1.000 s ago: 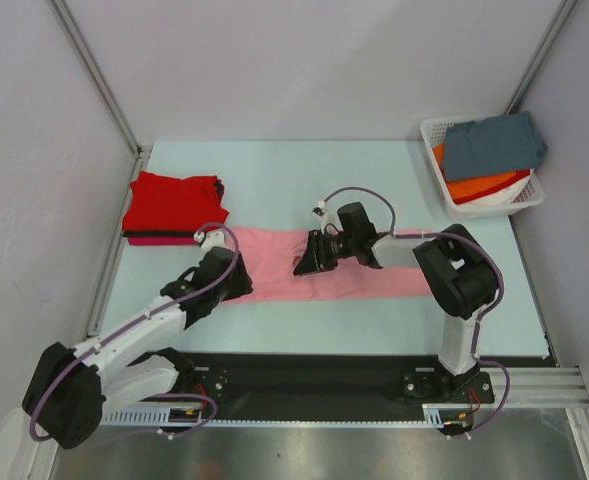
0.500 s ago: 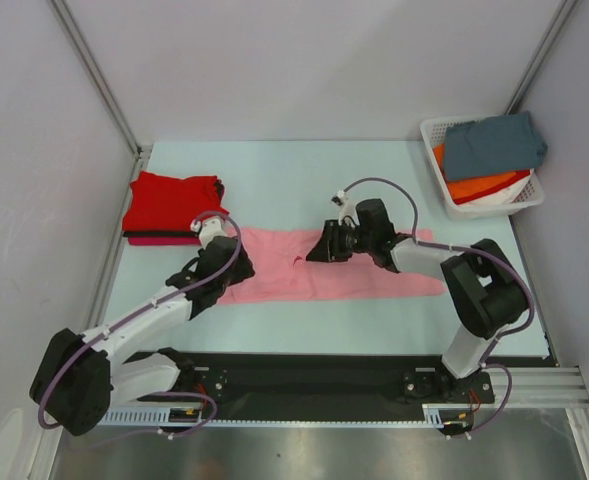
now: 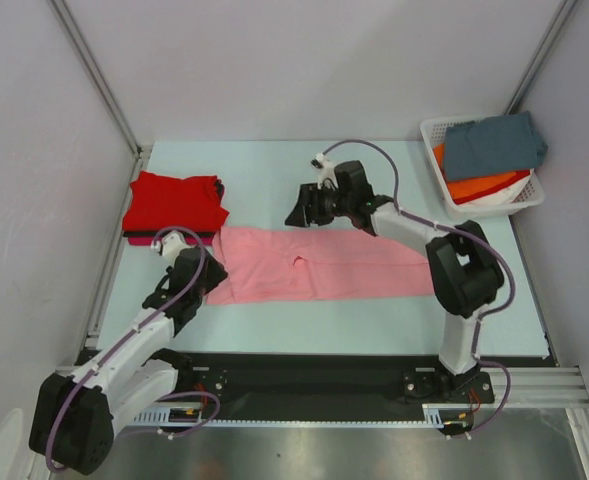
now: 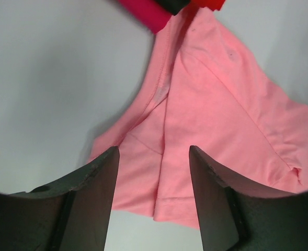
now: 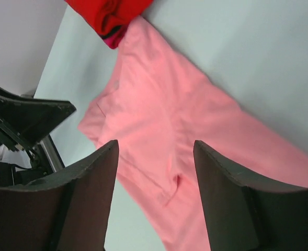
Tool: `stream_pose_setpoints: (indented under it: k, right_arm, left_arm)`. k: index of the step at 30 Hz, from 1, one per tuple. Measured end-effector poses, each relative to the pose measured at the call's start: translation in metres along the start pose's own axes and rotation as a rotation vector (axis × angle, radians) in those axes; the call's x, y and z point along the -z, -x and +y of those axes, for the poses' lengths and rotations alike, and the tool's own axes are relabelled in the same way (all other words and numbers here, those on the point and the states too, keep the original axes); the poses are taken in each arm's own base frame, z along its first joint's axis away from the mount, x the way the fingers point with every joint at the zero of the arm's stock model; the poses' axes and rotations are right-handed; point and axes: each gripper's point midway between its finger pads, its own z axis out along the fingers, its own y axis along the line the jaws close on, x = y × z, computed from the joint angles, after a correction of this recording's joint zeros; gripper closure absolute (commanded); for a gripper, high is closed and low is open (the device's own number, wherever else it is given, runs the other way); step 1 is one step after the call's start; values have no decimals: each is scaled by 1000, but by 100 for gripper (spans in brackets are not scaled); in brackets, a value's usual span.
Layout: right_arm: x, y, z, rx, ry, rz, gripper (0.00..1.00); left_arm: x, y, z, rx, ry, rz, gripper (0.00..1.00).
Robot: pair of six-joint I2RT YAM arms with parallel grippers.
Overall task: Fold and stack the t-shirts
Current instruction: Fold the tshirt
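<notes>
Left end effector (image 4: pixel 154 151), right end effector (image 5: pixel 156 146): open, empty. We rate pink t-shirt (image 3: pixel 324 265) half-folded, ten-o'clock red stack (image 3: pixel 174 200) done, basket shirts (image 3: pixel 494 143) pending.

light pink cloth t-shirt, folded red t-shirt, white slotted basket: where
light pink cloth t-shirt (image 3: pixel 334 272), top view, middle
folded red t-shirt (image 3: pixel 174 203), top view, top face
white slotted basket (image 3: pixel 429 133), top view, left rim

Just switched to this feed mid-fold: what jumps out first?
A light pink t-shirt lies spread in a long band across the middle of the table. A folded red stack sits by its left end; a white basket holding a grey-blue shirt and an orange shirt stands in the far-right corner. The left claw and right claw hang open, holding nothing.
</notes>
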Motion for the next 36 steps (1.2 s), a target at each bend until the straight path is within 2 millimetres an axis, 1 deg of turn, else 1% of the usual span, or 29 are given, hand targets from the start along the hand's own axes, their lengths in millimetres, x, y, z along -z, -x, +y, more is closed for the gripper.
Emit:
stream_pose_setpoints:
  k: [2,3,7,10,13,15,18,20,22,24,29,32,33,35,36]
  right_arm:
    - [-19,11,1,32,21,22,38]
    - [-29,16,-1,49,28,28,38]
    - [-65,17,-18,56,43,94,39]
    - [-94,12,-33,50,62,147,39]
    - [-116,3,-41,47,83,193,38]
    - [-128,-4,-44,46,97,221,38]
    - [-145,-12,-40,46,138,256,41]
    - [-151,-15,-33,47,182,271,41]
    - [-153,-20,-27,45,218,287,42]
    - [-153,-25,-20,43,253,304,43]
    - [-150,-37,-11,35,299,353,45]
    - [-147,-44,-9,39,309,378,53]
    - [-147,-46,-9,40,309,384,60]
    - [-146,-50,-11,42,304,395,67]
    - [-147,-51,-12,38,299,400,78]
  left_arm:
    - [1,-3,6,21,5,2,38]
    - [1,-5,9,32,6,3,38]
    - [3,-15,17,59,2,14,38]
    - [4,-19,20,68,1,24,38]
    - [6,-19,19,76,-7,26,38]
    - [8,-17,18,80,-15,20,38]
    - [12,-14,17,86,-28,8,38]
    - [14,-12,16,89,-35,1,38]
    - [16,-10,16,92,-41,-6,37]
    - [18,-10,16,92,-43,-8,37]
    - [18,-10,19,80,-32,-9,37]
    - [18,-11,20,77,-28,-5,37]
    - [18,-11,20,77,-28,-4,37]
    - [18,-11,20,77,-29,-4,37]
    - [18,-11,20,77,-29,-4,37]
